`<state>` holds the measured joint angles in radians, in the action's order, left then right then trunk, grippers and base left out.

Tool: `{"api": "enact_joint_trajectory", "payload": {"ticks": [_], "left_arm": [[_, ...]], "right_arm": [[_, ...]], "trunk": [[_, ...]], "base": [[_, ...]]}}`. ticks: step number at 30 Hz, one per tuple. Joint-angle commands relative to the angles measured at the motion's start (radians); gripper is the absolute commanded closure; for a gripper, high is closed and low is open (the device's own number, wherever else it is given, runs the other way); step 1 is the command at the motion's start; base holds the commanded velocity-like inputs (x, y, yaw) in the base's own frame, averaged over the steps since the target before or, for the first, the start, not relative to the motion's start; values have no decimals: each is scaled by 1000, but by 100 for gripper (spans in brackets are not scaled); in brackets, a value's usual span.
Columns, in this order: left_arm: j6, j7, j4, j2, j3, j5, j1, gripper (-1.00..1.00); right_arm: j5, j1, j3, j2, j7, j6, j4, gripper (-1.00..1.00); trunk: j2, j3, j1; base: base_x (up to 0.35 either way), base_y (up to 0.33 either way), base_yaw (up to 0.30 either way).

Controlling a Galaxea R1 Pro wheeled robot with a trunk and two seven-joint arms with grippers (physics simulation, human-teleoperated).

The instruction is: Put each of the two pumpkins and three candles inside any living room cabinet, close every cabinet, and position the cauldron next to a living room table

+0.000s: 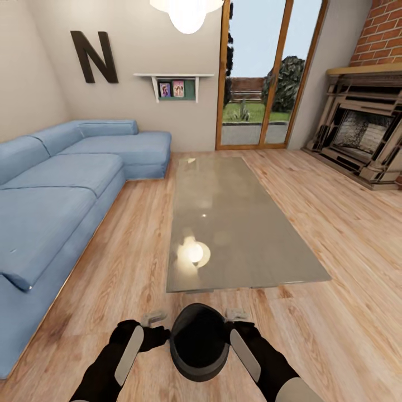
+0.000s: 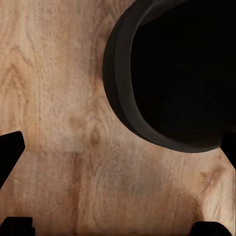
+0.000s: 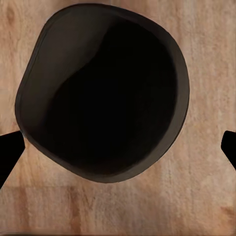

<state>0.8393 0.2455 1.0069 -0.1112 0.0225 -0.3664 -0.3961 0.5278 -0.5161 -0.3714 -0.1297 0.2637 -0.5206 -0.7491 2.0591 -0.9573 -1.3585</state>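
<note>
The black cauldron [image 1: 199, 340] stands mouth up on the wooden floor, just before the near end of the glass-topped table [image 1: 251, 223]. My left gripper [image 1: 153, 319] is at its left side and my right gripper [image 1: 237, 315] at its right side. In the left wrist view the cauldron [image 2: 182, 73] lies off to one side of the open gripper [image 2: 118, 147]. In the right wrist view the cauldron [image 3: 103, 93] sits below the widely spread fingers of the gripper [image 3: 118, 147], which hold nothing. The pumpkins, candles and cabinet are out of view.
A blue corner sofa [image 1: 61, 190] runs along the left. A fireplace [image 1: 363, 134] with brick above stands at the right, and a glass door [image 1: 262, 78] is at the back. Bare wood floor [image 1: 346, 240] flanks the table on both sides.
</note>
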Motion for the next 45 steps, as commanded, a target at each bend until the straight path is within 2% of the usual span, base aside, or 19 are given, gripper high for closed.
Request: {"api": "enact_joint_trajectory", "payload": {"ticks": [1,7,15,24,36,42,45], "left_arm": [[8,0,5,0,-3,0,0,-100],[58,0,25,3,-29,1,2,-100],[77,0,28,18,-69,4,2,-100],[78,1,29,24,-73,5,2,-100],[78,2,29,24,-73,8,2,-100],[78,6,29,24,-73,12,2,-100],[77,8,28,29,-73,14,2,-100]], "right_arm": [[0,3,0,2,0,-4,-7,-100],[4,12,1,10,1,-20,-28,-100],[13,13,6,18,2,-22,-25,-100],[15,13,8,19,0,-29,-24,-100],[15,13,9,19,0,-49,-24,-100],[14,13,10,20,0,-85,-24,-100],[14,13,11,29,1,-103,-24,-100]], "trunk": [[-7,3,4],[-49,22,27],[-105,47,58],[-168,75,92],[-252,113,138],[-294,132,161],[-315,141,173]], "base": [[0,0,0],[-4,0,0],[-185,16,0],[-60,2,0],[-290,0,0],[-185,0,0],[-37,0,0]]}}
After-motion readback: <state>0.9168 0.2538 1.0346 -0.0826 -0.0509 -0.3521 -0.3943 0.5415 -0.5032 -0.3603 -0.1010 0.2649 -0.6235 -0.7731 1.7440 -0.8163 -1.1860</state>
